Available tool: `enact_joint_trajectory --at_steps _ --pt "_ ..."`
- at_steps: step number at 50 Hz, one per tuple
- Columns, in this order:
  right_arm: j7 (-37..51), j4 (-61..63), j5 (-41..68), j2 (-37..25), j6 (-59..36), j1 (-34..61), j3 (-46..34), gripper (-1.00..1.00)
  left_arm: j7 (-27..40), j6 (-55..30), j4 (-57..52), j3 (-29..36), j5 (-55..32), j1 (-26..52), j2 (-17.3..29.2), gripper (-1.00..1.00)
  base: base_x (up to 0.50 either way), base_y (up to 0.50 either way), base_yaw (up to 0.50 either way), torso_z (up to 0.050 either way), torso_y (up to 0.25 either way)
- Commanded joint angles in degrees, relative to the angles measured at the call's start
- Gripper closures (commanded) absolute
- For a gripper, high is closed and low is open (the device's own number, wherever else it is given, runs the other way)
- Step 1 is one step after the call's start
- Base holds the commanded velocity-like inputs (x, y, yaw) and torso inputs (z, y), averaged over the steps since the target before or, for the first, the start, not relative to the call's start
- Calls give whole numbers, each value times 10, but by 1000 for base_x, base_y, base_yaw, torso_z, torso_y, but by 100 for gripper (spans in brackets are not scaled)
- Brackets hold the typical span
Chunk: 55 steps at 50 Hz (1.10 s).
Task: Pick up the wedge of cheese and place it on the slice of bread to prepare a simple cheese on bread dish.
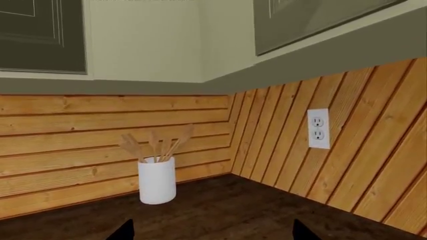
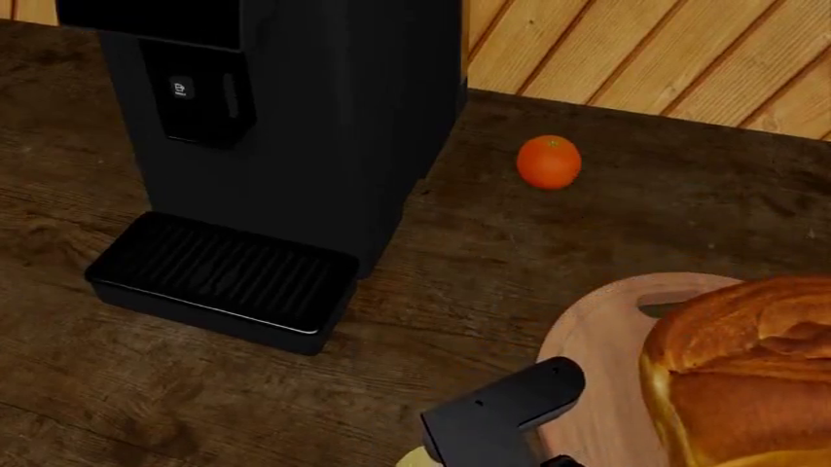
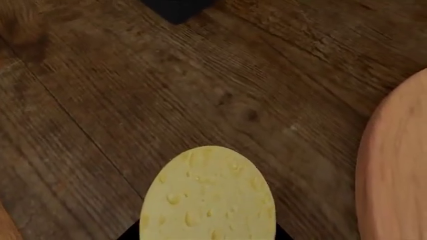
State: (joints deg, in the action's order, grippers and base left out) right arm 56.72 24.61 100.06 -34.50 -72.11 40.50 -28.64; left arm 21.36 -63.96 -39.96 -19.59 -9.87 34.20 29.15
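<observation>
The wedge of cheese [image 3: 207, 197] is a pale yellow speckled puck lying between the jaws of my right gripper [image 3: 207, 235]. The dark fingertips [image 3: 132, 233] press against both its sides, so the gripper is shut on it. I cannot tell whether it is off the counter. In the head view only a sliver of the cheese [image 2: 412, 458] shows beside my right wrist [image 2: 504, 416]. The slice of bread [image 2: 740, 370] is a golden-brown loaf on a round wooden board [image 2: 591, 331], to the right of the gripper. My left gripper [image 1: 213, 234] is open, empty and faces the wall corner.
A black coffee machine [image 2: 286, 107] with its drip tray [image 2: 221, 277] stands at the back left. A small orange fruit [image 2: 550, 161] lies behind the board. In the left wrist view a white utensil holder [image 1: 157, 180] and a wall outlet [image 1: 318, 128] show.
</observation>
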Motion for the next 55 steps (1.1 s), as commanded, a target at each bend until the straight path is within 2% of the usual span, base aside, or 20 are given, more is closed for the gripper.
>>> enact_joint_trajectory --at_steps 1,10,20,31,44,49,50,54,55 --pt "45 26 31 -10 2 30 -1 100 0 2 -1 0 -1 0 0 -100 0 0 0 0 0" --pt "151 74 154 -49 34 134 13 100 0 5 0 0 -2 -2 0 -100 0 0 0 0 0" --pt "196 65 260 -96 71 262 38 100 0 1 0 0 -3 0 0 -100 0 0 0 0 0" --pt "192 -5 254 -135 51 343 48 100 -1 1 0 0 -5 -2 1 -100 0 0 0 0 0" --pt "176 -146 261 -148 -9 461 4 100 1 4 2 0 -5 -2 1 -100 0 0 0 0 0" --pt "205 -163 292 -171 26 453 -1 100 1 5 2 1 -6 -1 1 -100 0 0 0 0 0" --pt "241 -167 298 -180 16 469 -29 100 1 5 3 0 -5 -1 1 -100 0 0 0 0 0" --pt "277 -186 342 -193 27 486 -59 100 1 3 2 0 -6 0 1 -100 0 0 0 0 0" --pt "302 -191 359 -199 64 481 -62 100 1 3 2 0 -6 -1 1 -100 0 0 0 0 0"
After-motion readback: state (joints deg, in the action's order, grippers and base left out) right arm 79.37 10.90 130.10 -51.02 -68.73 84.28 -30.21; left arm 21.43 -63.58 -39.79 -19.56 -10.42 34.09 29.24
